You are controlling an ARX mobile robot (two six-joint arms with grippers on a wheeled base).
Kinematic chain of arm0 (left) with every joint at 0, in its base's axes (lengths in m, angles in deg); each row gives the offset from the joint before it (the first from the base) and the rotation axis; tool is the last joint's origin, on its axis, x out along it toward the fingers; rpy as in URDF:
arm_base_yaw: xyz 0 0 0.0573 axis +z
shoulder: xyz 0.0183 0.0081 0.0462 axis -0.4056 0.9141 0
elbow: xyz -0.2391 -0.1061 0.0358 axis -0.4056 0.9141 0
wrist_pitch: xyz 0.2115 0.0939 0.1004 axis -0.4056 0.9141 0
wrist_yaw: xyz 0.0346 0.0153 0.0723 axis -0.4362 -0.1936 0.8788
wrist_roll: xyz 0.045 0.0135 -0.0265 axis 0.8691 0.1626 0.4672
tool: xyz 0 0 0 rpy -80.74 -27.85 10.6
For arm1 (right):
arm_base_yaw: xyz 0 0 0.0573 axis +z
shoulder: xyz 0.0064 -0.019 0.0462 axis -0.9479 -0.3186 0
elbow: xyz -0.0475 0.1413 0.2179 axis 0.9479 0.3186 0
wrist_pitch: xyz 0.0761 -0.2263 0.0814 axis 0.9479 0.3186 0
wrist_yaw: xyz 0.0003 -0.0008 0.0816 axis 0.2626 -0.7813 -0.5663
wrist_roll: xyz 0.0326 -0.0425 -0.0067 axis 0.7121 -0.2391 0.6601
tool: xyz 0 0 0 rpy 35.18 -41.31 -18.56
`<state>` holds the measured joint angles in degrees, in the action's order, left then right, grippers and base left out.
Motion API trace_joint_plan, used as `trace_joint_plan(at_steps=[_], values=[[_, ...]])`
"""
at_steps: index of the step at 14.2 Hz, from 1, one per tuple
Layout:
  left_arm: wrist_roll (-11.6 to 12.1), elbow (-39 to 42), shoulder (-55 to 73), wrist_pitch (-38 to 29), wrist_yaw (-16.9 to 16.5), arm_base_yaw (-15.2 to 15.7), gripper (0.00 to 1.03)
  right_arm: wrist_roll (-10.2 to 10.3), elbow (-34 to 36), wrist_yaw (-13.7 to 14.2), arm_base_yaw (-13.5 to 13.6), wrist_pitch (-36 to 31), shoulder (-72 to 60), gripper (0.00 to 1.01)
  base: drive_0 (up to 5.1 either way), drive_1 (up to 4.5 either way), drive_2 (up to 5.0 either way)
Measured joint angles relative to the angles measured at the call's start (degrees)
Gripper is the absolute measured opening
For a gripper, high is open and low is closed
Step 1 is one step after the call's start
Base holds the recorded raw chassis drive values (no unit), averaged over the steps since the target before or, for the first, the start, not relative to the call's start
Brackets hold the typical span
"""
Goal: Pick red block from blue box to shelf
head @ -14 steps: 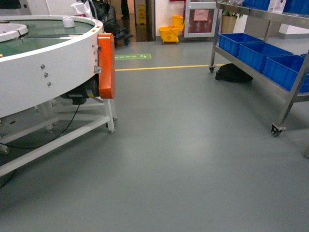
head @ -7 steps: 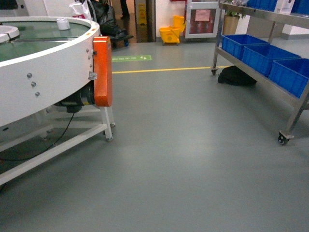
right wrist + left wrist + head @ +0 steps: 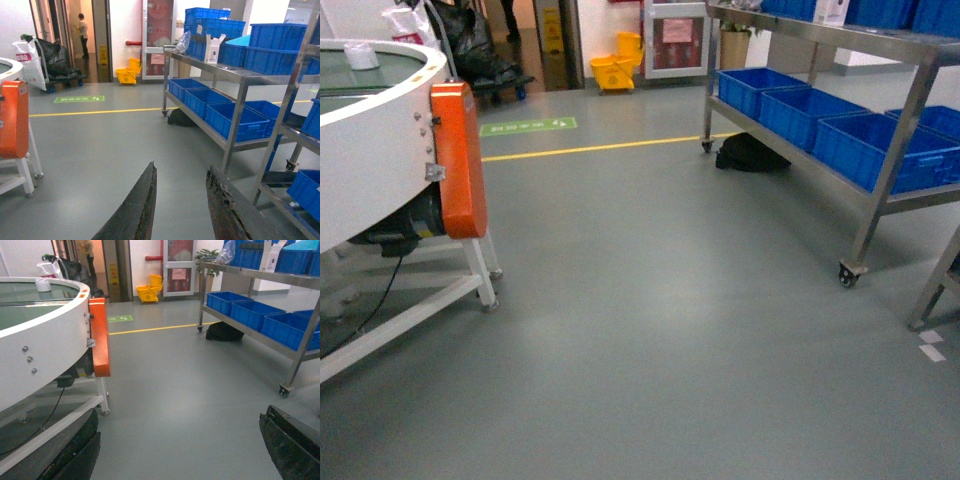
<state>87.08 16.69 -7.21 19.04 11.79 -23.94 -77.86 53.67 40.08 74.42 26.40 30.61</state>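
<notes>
The view has swung right since a second ago: the round white conveyor (image 3: pixel 370 160) slides left, and the steel shelf (image 3: pixel 880 120) with dark blue crates (image 3: pixel 865 150) fills more of the right. Left gripper (image 3: pixel 175 450) gapes wide, empty; right gripper (image 3: pixel 182 210) part open, empty. No red block shows

You see the shelf (image 3: pixel 880 200) in brushed, shiny stainless steel, its dark blue crates (image 3: pixel 880 150) of ribbed plastic. The grey floor (image 3: pixel 670 330) is smooth with a soft sheen. The worn black fingers (image 3: pixel 145 210) look rough and matt.
</notes>
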Motion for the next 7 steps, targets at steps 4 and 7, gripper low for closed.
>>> trace_joint_plan(at_steps=[4, 7], values=[[-0.02, 0.00, 0.00, -0.02, 0.00, 0.00, 0.98, 0.00, 0.00, 0.00, 0.00, 0.00, 0.00, 0.26, -1.5, -1.55, -1.5], [-0.02, 0.00, 0.00, -0.02, 0.00, 0.00, 0.98, 0.00, 0.00, 0.00, 0.00, 0.02, 0.00, 0.26, -1.5, -1.49, -1.5]])
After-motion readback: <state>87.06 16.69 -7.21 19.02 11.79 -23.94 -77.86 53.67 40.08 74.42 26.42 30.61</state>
